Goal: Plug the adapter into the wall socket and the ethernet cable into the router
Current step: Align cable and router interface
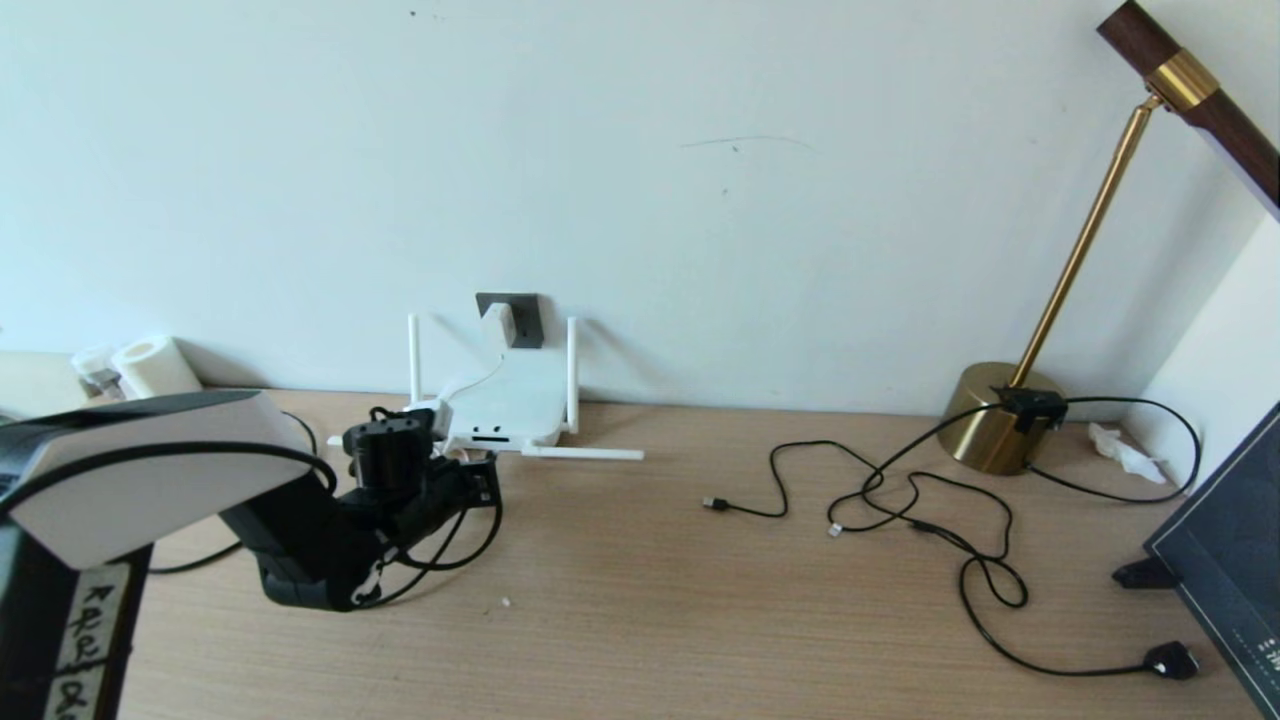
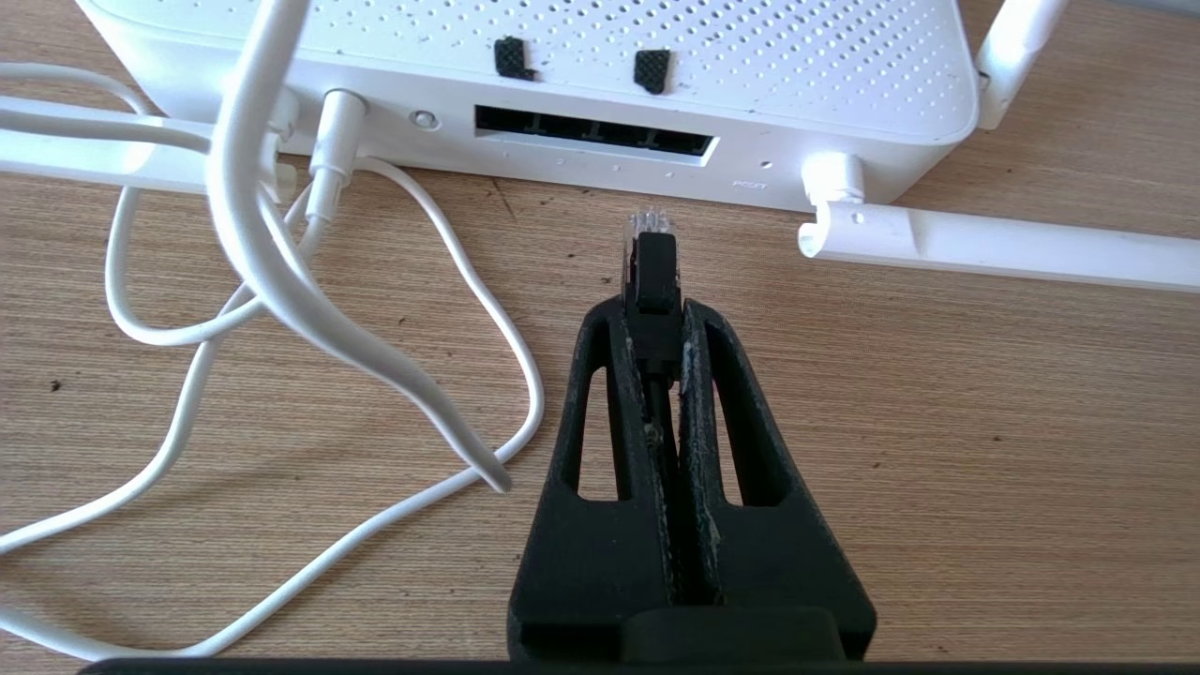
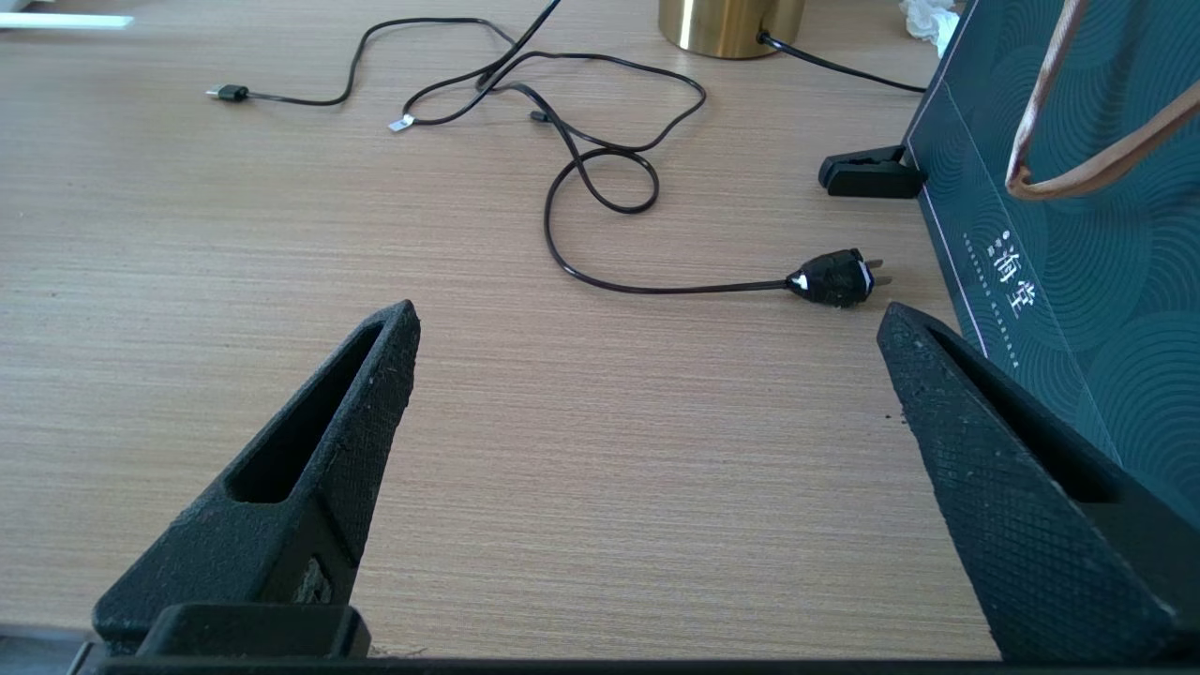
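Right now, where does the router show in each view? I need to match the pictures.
Head view: the router lies at the wall below the wall socket, just beyond the left gripper.
Left wrist view: it fills the top edge, ports facing the held ethernet cable plug.
Right wrist view: router body not in it.
Shared landmark: the fallen antenna.

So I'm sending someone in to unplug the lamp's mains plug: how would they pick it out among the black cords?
Start at the brass lamp base by the wall, on the robot's right. Follow the black cord looping toward the table's near edge, beside the dark teal bag. It ends in the lamp's mains plug, chunky, with bare metal prongs, unlike the two thin cords' tiny connectors.
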`<state>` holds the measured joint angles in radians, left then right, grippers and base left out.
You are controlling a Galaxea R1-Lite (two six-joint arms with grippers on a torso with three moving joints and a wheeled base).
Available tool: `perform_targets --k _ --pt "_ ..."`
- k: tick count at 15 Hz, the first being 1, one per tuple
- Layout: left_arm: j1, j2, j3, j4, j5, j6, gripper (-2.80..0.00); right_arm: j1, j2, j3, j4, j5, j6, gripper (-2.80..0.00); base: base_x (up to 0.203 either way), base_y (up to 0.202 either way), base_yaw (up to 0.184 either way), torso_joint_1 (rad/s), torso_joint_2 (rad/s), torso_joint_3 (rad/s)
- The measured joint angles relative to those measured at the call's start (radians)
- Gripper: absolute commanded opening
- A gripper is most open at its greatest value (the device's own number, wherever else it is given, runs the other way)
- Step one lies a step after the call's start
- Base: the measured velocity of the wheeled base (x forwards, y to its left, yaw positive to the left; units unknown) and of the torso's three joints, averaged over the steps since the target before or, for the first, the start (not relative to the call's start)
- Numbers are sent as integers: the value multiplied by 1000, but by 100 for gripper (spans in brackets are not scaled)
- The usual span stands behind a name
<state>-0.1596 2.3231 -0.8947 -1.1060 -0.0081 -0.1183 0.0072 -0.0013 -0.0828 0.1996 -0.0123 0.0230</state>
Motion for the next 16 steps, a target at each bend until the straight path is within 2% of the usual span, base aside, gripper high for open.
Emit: perform_targets --k 16 --pt "8 -3 -18 1 -1 7 -280 0 0 0 0 0 0 0 0 0 0 0 0 0"
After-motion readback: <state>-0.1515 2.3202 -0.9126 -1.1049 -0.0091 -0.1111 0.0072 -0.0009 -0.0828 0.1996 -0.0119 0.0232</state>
